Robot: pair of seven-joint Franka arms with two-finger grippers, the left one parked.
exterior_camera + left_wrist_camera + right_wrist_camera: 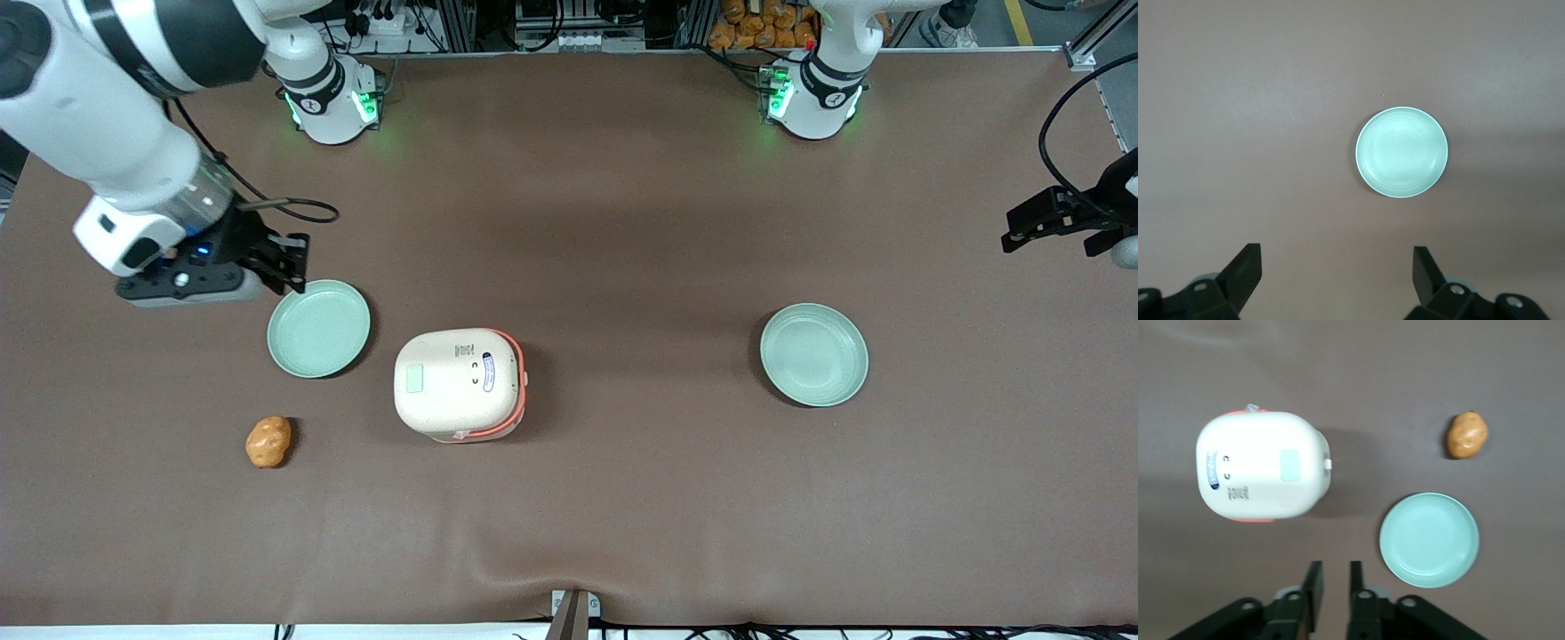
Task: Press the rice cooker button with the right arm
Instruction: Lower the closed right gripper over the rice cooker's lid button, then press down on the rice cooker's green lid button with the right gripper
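Note:
The rice cooker (458, 384) stands near the table's middle with its cream lid closed and an orange-red band at its rim. It also shows in the right wrist view (1261, 465), with a pale green panel on the lid and a small white tab on its side. My right arm's gripper (298, 265) hangs above the table, toward the working arm's end from the cooker and apart from it, over the edge of a pale green plate. Its fingers (1335, 568) are nearly together with a narrow gap and hold nothing.
A pale green plate (318, 328) lies beside the cooker, under the gripper's tips; it also shows in the right wrist view (1429, 539). A potato (268, 441) lies nearer the front camera than that plate. A second plate (813, 354) lies toward the parked arm's end.

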